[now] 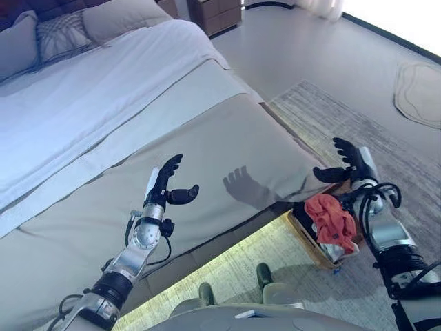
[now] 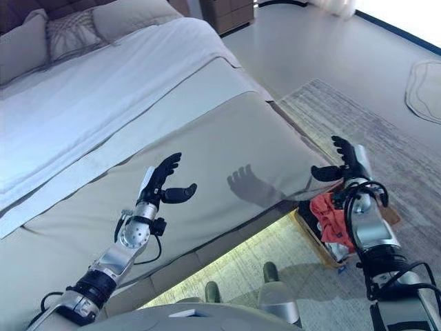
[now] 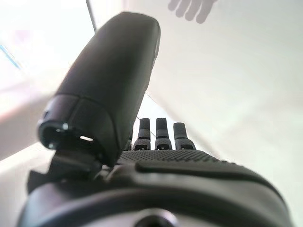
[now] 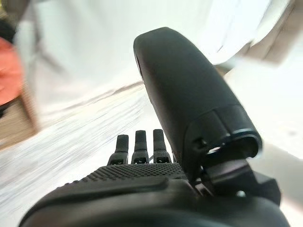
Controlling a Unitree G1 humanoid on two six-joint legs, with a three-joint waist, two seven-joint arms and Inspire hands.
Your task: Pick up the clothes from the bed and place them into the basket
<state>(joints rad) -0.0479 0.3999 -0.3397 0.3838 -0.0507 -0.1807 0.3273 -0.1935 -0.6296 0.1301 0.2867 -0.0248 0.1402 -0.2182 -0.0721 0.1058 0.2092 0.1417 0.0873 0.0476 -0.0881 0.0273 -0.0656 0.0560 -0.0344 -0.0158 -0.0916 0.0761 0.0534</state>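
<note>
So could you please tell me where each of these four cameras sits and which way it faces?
Left eye view: on the head, looking down at the beige-covered bed, both open hands, left hand and right hand.
Right eye view: beside it, same scene; orange-red garment in the wooden basket.
Left wrist view: along the left hand's fingers toward the bed.
Right wrist view: along the right hand's fingers toward the grey rug.
Both eye views share everything.
</note>
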